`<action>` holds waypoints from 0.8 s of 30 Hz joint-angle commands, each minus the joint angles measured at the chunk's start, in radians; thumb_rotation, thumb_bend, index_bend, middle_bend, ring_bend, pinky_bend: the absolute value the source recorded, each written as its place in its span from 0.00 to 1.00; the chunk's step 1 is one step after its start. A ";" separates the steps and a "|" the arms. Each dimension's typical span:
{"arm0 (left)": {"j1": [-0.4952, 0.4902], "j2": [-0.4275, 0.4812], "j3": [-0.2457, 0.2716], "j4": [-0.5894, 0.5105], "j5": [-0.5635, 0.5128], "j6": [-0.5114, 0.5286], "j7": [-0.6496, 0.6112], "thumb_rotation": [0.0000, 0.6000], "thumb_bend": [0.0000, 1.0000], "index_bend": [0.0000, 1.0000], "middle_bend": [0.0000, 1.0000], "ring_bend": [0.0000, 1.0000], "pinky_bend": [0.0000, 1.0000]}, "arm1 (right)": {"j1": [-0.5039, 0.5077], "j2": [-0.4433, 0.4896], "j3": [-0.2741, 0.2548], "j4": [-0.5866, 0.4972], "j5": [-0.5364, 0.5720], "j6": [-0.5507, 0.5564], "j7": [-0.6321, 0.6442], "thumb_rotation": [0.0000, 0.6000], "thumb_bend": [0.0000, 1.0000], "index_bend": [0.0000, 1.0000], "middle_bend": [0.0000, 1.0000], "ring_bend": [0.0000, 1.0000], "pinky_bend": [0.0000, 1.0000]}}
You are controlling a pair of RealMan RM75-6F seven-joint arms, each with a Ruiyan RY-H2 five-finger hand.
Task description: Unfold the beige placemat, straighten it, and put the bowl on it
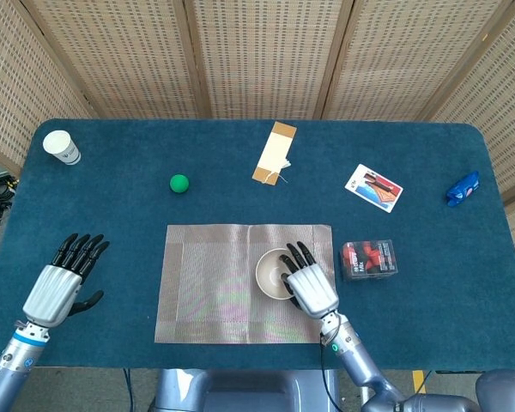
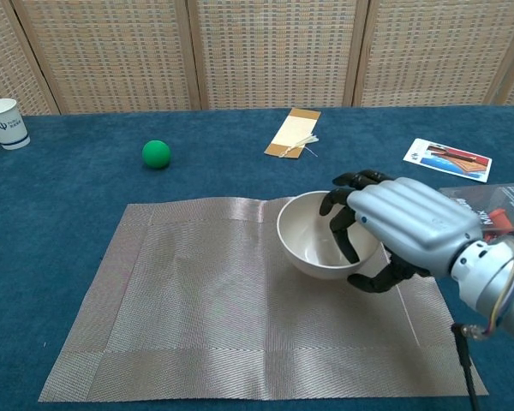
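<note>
Woven-screen backdrop, dark blue table (image 1: 112,223). Right hand (image 1: 310,285) grips the bowl (image 1: 273,273): fingers (image 2: 349,224) hooked over the rim into the bowl, thumb pressed on the outer wall, chest view. Bowl upright, mouth up, held just above the right part of the beige placemat (image 1: 206,292). Placemat lies unfolded and flat at table centre near the front edge, long axis left-right, edges roughly square to the table. Left hand (image 1: 63,281) released, fingers spread and straight, holding nothing, over bare table well left of the placemat. Also on table: paper cup (image 1: 62,147) far left, green ball (image 1: 179,183), cardboard tag (image 1: 275,153), card (image 1: 374,187), blue object (image 1: 463,189), clear packet (image 1: 368,260) just right of the placemat.
</note>
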 commanded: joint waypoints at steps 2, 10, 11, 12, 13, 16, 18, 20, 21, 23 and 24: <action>0.001 -0.003 0.001 0.002 0.003 0.003 0.005 1.00 0.23 0.00 0.00 0.00 0.00 | -0.002 -0.031 -0.011 -0.006 -0.013 -0.009 -0.035 1.00 0.42 0.72 0.31 0.11 0.13; 0.001 -0.004 0.006 -0.001 0.007 -0.004 0.015 1.00 0.23 0.00 0.00 0.00 0.00 | 0.011 -0.083 0.019 0.007 0.001 -0.043 -0.060 1.00 0.42 0.72 0.31 0.11 0.13; 0.001 -0.004 0.006 -0.001 0.007 -0.004 0.015 1.00 0.23 0.00 0.00 0.00 0.00 | 0.013 -0.086 0.022 0.010 0.003 -0.046 -0.064 1.00 0.42 0.72 0.31 0.11 0.13; 0.001 -0.004 0.006 0.000 0.007 -0.005 0.015 1.00 0.23 0.00 0.00 0.00 0.00 | 0.014 -0.089 0.024 0.014 0.004 -0.049 -0.068 1.00 0.42 0.72 0.31 0.11 0.13; 0.001 -0.004 0.006 0.001 0.006 -0.006 0.015 1.00 0.23 0.00 0.00 0.00 0.00 | 0.014 -0.091 0.026 0.018 0.005 -0.051 -0.072 1.00 0.42 0.72 0.30 0.11 0.13; 0.001 -0.003 0.005 0.000 0.004 -0.008 0.012 1.00 0.23 0.00 0.00 0.00 0.00 | 0.012 -0.094 0.027 0.036 0.008 -0.050 -0.099 1.00 0.37 0.66 0.25 0.10 0.12; 0.001 -0.003 0.006 0.001 0.006 -0.007 0.015 1.00 0.23 0.00 0.00 0.00 0.00 | 0.008 -0.093 0.023 0.046 0.009 -0.046 -0.135 1.00 0.31 0.60 0.21 0.07 0.09; 0.001 -0.002 0.007 0.000 0.007 -0.007 0.018 1.00 0.23 0.00 0.00 0.00 0.00 | 0.001 -0.088 0.019 0.043 0.022 -0.048 -0.163 1.00 0.28 0.57 0.17 0.05 0.07; 0.002 -0.002 0.007 0.000 0.007 -0.007 0.020 1.00 0.23 0.00 0.00 0.00 0.00 | -0.002 -0.085 0.019 0.037 0.030 -0.049 -0.173 1.00 0.27 0.55 0.15 0.04 0.06; 0.001 -0.003 0.008 0.002 0.009 -0.009 0.025 1.00 0.23 0.00 0.00 0.00 0.00 | -0.009 -0.072 0.021 0.013 0.049 -0.047 -0.207 1.00 0.26 0.51 0.13 0.02 0.04; 0.001 -0.003 0.009 0.003 0.012 -0.009 0.027 1.00 0.23 0.00 0.00 0.00 0.00 | -0.012 -0.062 0.024 -0.004 0.057 -0.045 -0.225 1.00 0.25 0.49 0.11 0.01 0.03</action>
